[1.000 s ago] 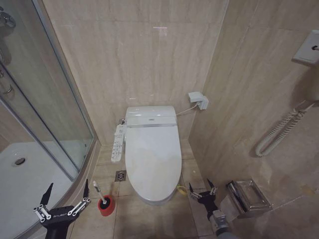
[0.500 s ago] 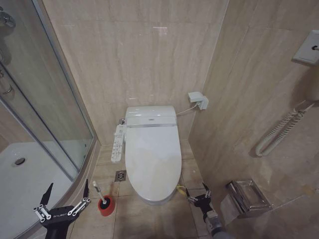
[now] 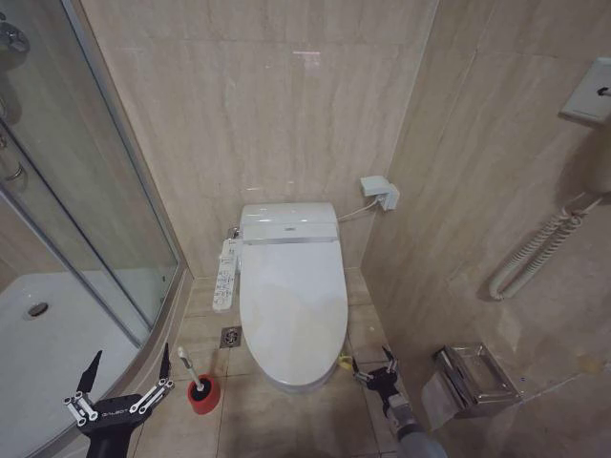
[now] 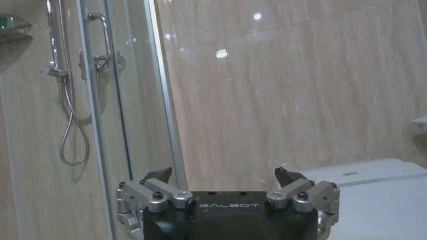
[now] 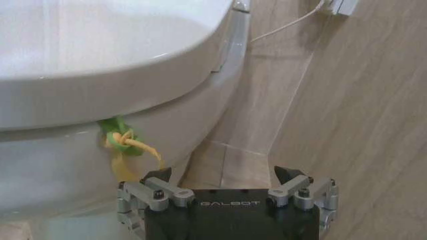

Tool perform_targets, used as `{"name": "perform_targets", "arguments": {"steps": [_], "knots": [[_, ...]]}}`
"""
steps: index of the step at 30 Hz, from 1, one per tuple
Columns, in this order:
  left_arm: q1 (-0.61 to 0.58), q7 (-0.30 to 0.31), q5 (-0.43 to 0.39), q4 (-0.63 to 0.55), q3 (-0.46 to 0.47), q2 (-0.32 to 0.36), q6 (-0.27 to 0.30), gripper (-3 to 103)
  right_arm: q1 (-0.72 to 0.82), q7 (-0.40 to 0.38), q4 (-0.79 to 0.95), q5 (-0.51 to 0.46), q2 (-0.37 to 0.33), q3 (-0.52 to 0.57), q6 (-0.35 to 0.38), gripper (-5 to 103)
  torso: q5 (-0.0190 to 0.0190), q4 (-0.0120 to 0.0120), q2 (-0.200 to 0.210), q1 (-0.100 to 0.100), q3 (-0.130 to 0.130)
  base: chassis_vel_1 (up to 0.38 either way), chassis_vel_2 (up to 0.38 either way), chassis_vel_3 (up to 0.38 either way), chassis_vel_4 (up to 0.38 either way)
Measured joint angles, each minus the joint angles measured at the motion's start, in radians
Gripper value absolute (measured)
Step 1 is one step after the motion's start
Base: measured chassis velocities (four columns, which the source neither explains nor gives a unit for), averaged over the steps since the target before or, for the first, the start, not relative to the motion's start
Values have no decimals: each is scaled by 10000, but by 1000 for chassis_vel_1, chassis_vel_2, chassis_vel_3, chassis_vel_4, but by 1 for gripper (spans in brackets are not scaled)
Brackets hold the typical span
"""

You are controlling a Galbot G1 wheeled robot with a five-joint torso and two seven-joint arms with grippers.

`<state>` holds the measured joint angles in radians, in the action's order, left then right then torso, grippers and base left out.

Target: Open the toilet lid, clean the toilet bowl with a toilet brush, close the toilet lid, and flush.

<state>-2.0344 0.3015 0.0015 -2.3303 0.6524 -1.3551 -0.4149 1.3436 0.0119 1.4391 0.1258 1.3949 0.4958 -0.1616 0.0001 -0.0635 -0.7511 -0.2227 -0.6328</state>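
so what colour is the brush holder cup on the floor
Red: the brush holder cup shows best in the head view, left of the toilet.

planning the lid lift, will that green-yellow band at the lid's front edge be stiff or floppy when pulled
Probably floppy: the green-yellow band is knotted and dangles below the toilet lid with a curling tail. It looks thin, so it may slip through the open right pincer. The lid itself looks rigid and smooth.

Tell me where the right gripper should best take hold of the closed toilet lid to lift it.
Probably at the green-yellow band knotted at the toilet lid front rim, on the robot's right. The lid lies flat and smooth, offering little else to pinch. The right gripper, open, sits low beside that rim, so approaching from the front right suits. The left gripper waits open near the toilet brush.
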Motion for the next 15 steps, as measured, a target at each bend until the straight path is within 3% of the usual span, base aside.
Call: {"name": "perform_targets", "arguments": {"steps": [8, 15], "knots": [[0, 0, 0, 0, 0, 0, 0, 100, 603, -32, 917, -419, -870, 190, -46, 100, -3, -1, -1, 0, 1, 0, 0, 0, 0], [0, 0, 0, 0, 0, 0, 0, 100, 1095, 51, 1573, -419, -1065, 116, -93, 100, -1, -2, -1, 1, 1, 0, 0, 0, 0]]}}
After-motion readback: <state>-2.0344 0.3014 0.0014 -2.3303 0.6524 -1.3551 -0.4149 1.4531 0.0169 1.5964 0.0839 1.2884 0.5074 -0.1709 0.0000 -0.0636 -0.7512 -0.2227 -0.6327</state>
